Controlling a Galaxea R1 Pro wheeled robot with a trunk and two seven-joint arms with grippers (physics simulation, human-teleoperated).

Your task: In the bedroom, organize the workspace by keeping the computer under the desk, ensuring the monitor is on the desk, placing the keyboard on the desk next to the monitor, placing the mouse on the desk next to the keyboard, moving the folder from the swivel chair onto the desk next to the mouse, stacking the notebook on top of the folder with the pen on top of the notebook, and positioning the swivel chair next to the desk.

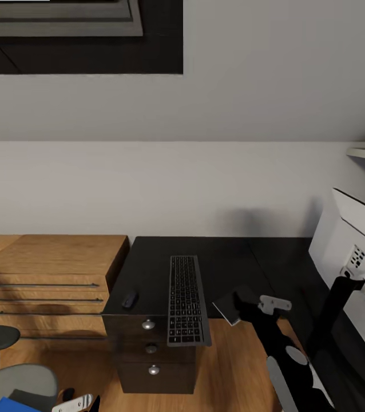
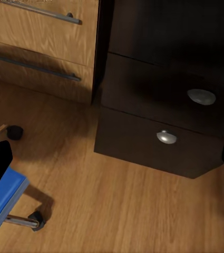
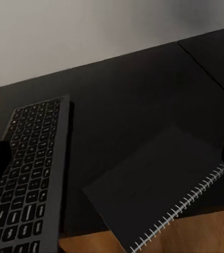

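A light wooden drawer unit [image 1: 51,274] with long bar handles stands against the pale wall [image 1: 205,183], beside dark drawers [image 2: 159,132] with round silver knobs, on a wooden floor [image 2: 117,205].

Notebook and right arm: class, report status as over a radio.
Right gripper beside the notebook, grip state unclear. Notebook overhangs the desk front edge, right of the keyboard. Folder on the swivel chair. Nothing blocking.
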